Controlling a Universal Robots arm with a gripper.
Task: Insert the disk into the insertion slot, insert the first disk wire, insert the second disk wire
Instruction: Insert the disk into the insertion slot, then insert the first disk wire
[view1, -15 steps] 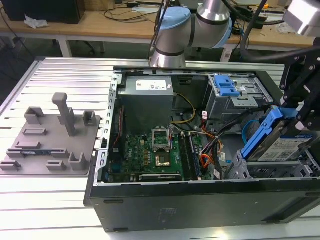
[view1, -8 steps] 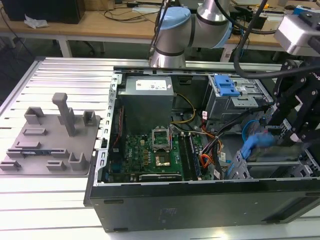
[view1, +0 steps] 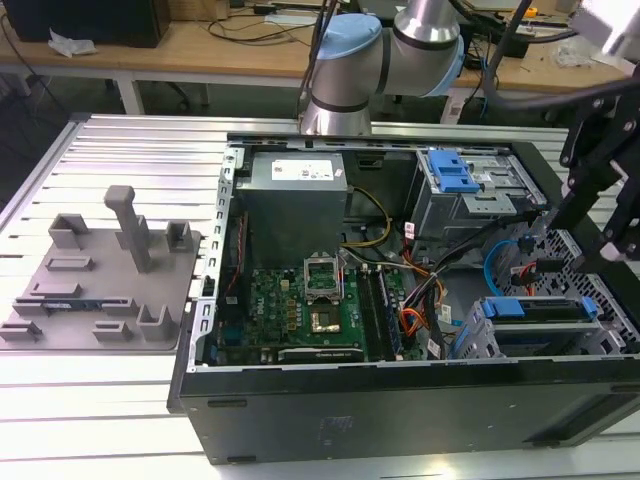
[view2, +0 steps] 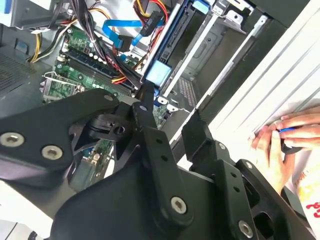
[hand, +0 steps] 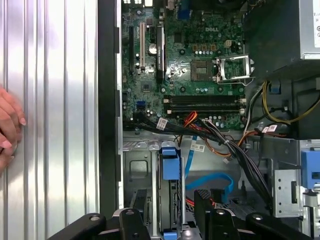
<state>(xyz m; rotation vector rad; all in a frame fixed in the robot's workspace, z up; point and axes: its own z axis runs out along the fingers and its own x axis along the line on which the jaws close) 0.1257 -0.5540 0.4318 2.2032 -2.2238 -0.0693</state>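
An open computer case (view1: 400, 410) lies on its side on a ribbed metal tabletop (view1: 120, 150), its green motherboard (hand: 190, 65) exposed. At the exterior view's right, the black tool (hand: 169, 206) hangs over the corner of the case that holds the drive bays. In both wrist views its two fingers (hand: 204, 210) stand apart with nothing gripped between them, so the tool is released. Seen through the gap between the fingers in the first wrist view, the disk (hand: 170, 162) sits edge-on inside the insertion slot (hand: 137, 170), a grey metal cage, with the bright blue end of its carrier facing the motherboard. Just beside the cage, the second disk wire (hand: 215, 179), a flat light-blue cable, curves in a loop and ends in a small dark plug near the disk; whether that plug is seated cannot be told. A bundle of black, red and orange wires (hand: 220, 140) crosses between the motherboard and the cage. A person's hand (hand: 9, 125) rests on the tabletop outside the case wall. A grey fixture plate (view1: 100, 285) lies on the tabletop at the exterior view's left, well apart from the case.
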